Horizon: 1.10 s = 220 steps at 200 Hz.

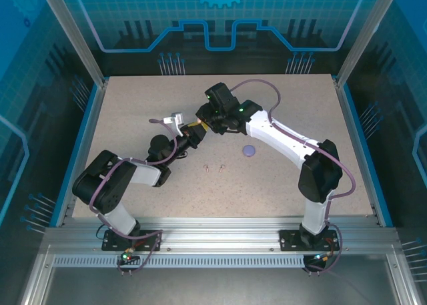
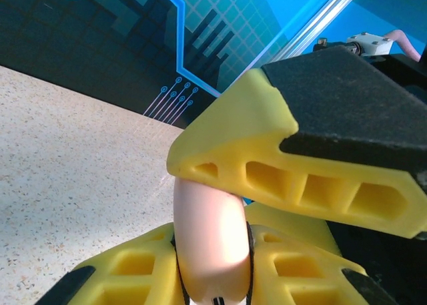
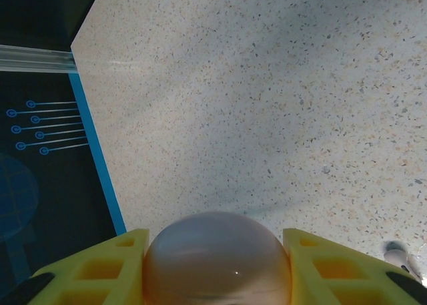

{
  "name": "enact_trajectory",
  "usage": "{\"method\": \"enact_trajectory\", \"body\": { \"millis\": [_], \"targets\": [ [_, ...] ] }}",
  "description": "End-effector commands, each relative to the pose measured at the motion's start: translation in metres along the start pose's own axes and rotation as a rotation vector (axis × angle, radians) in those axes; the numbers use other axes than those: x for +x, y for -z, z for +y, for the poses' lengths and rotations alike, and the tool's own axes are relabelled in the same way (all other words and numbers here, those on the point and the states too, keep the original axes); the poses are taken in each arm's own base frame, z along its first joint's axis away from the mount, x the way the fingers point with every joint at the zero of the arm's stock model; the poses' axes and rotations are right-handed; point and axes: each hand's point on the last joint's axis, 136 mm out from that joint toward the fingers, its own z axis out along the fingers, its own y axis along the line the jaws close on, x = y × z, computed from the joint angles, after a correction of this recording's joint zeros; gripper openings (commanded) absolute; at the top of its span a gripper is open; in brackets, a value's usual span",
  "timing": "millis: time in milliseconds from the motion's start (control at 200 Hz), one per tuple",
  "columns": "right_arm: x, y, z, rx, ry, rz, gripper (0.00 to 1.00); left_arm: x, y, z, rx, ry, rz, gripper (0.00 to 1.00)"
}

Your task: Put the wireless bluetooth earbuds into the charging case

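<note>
A pale pink round charging case (image 2: 212, 225) is held above the table between both grippers. My left gripper (image 2: 212, 243) is shut on it, one yellow finger on each side. A yellow finger (image 2: 267, 161) of my right gripper presses on its top. In the right wrist view the case's dome (image 3: 217, 258) sits tight between the fingers of my right gripper (image 3: 215, 243). From above, my left gripper (image 1: 192, 134) and right gripper (image 1: 203, 121) meet at mid-table. Two tiny pale earbuds (image 1: 207, 166) (image 1: 221, 165) lie on the table nearer the bases. One small pale earbud (image 3: 399, 255) lies at the lower right of the right wrist view.
A purple round case (image 1: 249, 150) lies on the speckled table (image 1: 287, 105), just right of the grippers and under the right forearm. Blue rails and dark, blue-patterned walls (image 1: 83, 125) edge the table.
</note>
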Motion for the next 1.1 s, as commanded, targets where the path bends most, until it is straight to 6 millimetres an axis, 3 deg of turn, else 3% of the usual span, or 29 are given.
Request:
{"method": "enact_trajectory", "body": {
  "millis": [0,240,365,460,540,650,745,890,1096],
  "targets": [
    [0.009,0.011,0.001,-0.010,-0.009,0.020,0.36,-0.024,-0.004,-0.022,0.059,-0.063,-0.078,0.11],
    [0.005,0.015,0.004,-0.024,-0.012,0.010,0.40,-0.025,-0.005,-0.025,0.069,-0.059,-0.079,0.00],
    [-0.004,0.018,0.005,-0.035,-0.023,-0.006,0.48,-0.025,-0.005,-0.027,0.078,-0.049,-0.072,0.00],
    [-0.016,0.023,0.009,-0.056,-0.025,-0.023,0.63,-0.024,-0.005,-0.028,0.087,-0.041,-0.065,0.00],
    [-0.029,0.034,0.011,-0.077,-0.022,-0.047,0.72,-0.022,-0.006,-0.030,0.098,-0.032,-0.054,0.00],
    [-0.047,0.054,0.009,-0.100,0.008,-0.087,0.76,-0.018,-0.007,-0.034,0.127,-0.018,-0.027,0.00],
    [-0.062,0.071,-0.006,-0.096,0.055,-0.114,0.78,-0.013,-0.008,-0.038,0.159,-0.007,0.007,0.00],
    [-0.080,0.094,-0.045,-0.089,0.150,-0.147,0.79,-0.006,-0.006,-0.043,0.197,0.001,0.074,0.00],
    [-0.089,0.114,-0.094,-0.100,0.337,-0.185,0.79,0.004,-0.005,-0.062,0.270,-0.034,0.240,0.00]
  ]
}}
